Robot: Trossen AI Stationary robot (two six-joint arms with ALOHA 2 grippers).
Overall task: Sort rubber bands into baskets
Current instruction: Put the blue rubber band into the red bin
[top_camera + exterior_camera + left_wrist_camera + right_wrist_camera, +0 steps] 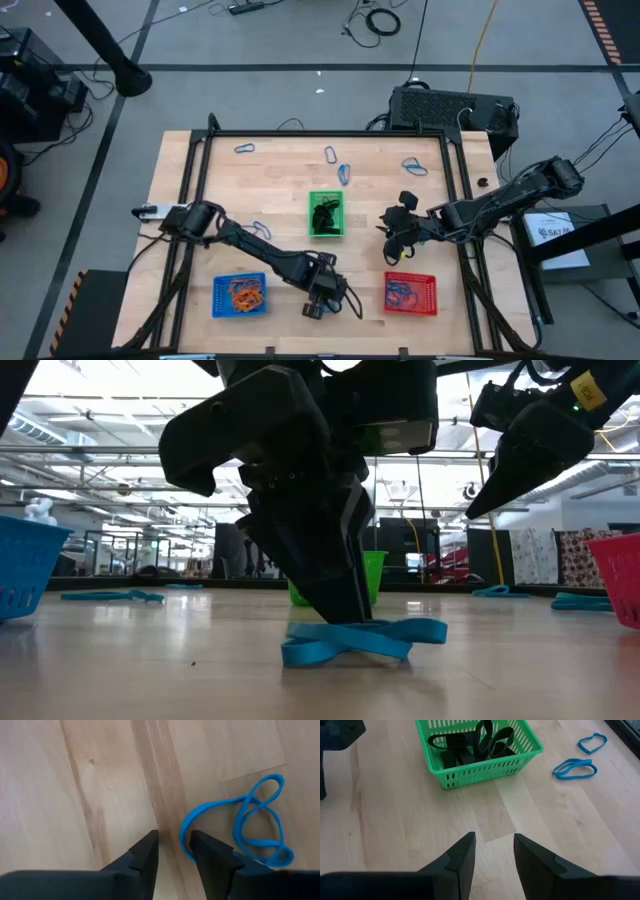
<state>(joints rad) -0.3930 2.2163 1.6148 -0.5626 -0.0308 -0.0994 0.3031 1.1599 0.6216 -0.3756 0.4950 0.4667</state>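
Under L gripper [175,851]: twisted blue band [240,822] flat.

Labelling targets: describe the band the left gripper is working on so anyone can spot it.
Start at the table's near edge, in the gap between the blue basket and the red basket. The left gripper sits there, tips on the wood beside a blue rubber band. It is twisted into a figure-eight, alone, away from the far-edge bands.

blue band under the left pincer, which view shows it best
The left wrist view: the twisted blue band lies flat beside the left pincer. The low view shows it edge-on beneath that pincer; the high view barely shows it; the right wrist view misses it.
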